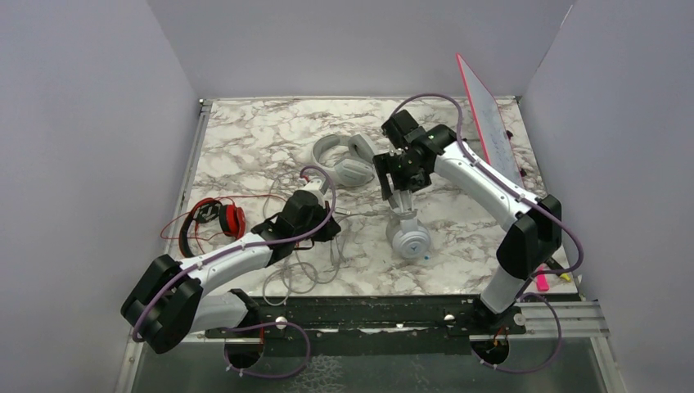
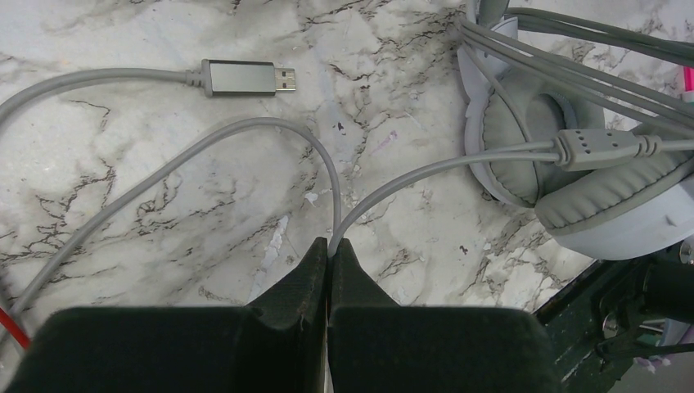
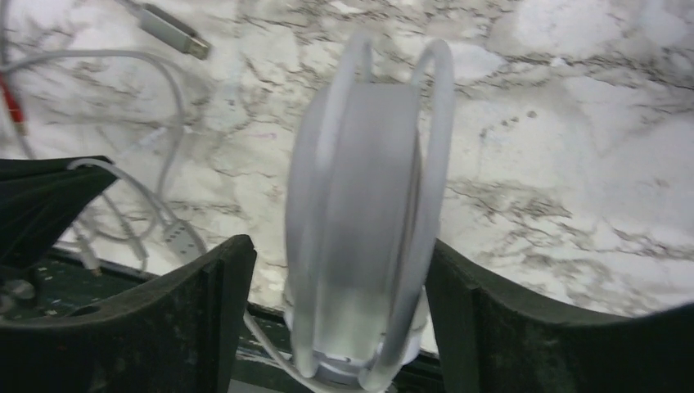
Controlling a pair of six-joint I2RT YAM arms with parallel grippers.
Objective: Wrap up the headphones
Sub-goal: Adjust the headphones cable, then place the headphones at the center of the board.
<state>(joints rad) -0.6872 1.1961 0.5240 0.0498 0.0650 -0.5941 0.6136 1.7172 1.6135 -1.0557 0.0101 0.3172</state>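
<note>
A robotics lab cell is suggested: a marble-patterned desk is enclosed by plain grey partition walls, a cabled left arm and right arm are bolted to a metal rail at its near edge, and a whiteboard is leaned against one wall.

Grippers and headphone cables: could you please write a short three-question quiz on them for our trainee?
1. True or false: the left gripper is shut on a thin grey cable.
2. What stands between the open fingers of the right gripper?
A nothing
B the band of the white-silver over-ear headset
C a roll of tape
3. Fill in: the silver USB plug lies loose on the ___-patterned tabletop.

Key: 1 true; 2 B; 3 marble.
</note>
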